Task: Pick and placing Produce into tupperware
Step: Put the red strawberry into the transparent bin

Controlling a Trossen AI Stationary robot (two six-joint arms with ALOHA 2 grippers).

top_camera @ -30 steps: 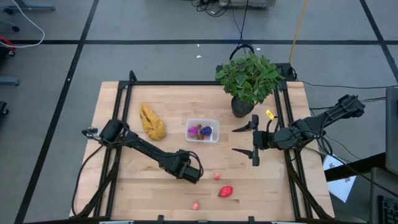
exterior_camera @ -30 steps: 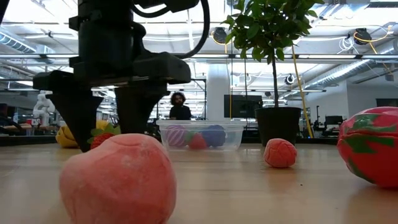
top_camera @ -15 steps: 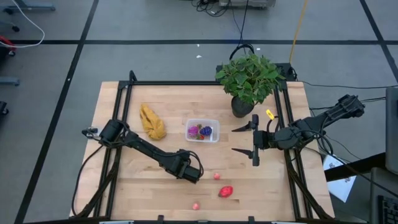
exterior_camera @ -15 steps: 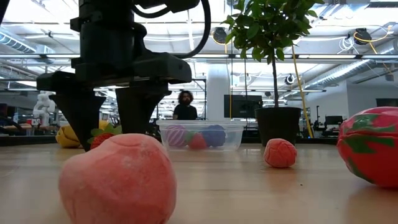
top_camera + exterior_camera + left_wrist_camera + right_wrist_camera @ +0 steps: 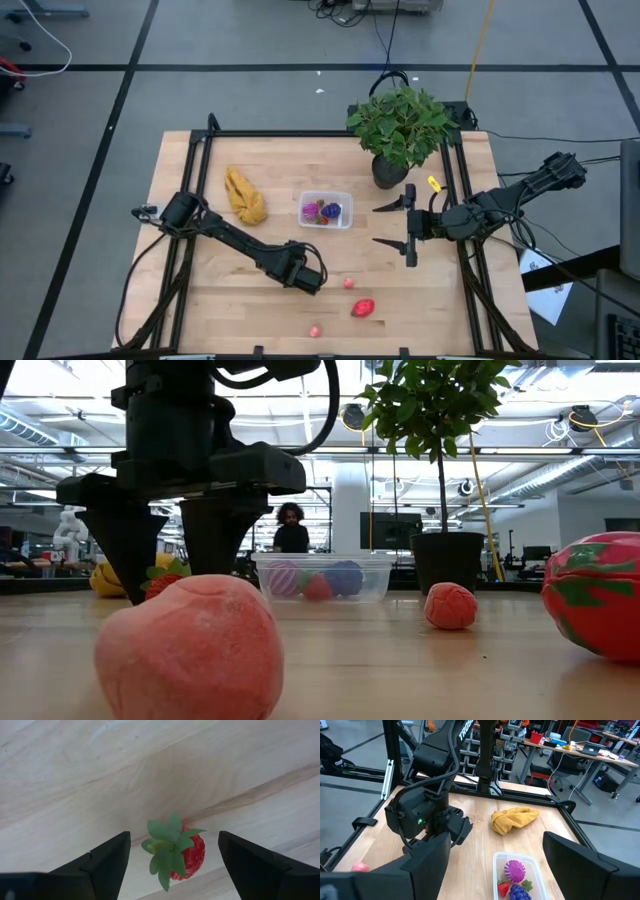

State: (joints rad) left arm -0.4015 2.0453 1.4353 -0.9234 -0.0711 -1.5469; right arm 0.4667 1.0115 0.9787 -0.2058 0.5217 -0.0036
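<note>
Left gripper (image 5: 312, 279): I see it low over the table at 6 o'clock from the tupperware, fingers spread wide with a strawberry (image 5: 181, 853) lying between them, untouched; from above my own arm hides that berry.
Strawberry: red with a green leafy cap, on the wood; in the low view only part of it peeks out between the fingers (image 5: 118, 538).
Right gripper (image 5: 392, 225): parked at 3 o'clock from the tupperware, fingers wide apart, nothing between them.
Tupperware (image 5: 325, 210): mid-table, holding a pink-purple ball, a blue-purple piece and something red; I can't make out the exact items.
Loose produce: a small red piece (image 5: 349, 283), a bigger red one (image 5: 363, 307) and a pink one (image 5: 315, 329) at 5 to 6 o'clock from the tupperware.
Cut off: in the low view the bigger red piece (image 5: 592, 594) runs off the frame edge.
Person (image 5: 291, 528): in the room beyond, partly hidden by the tupperware.
</note>
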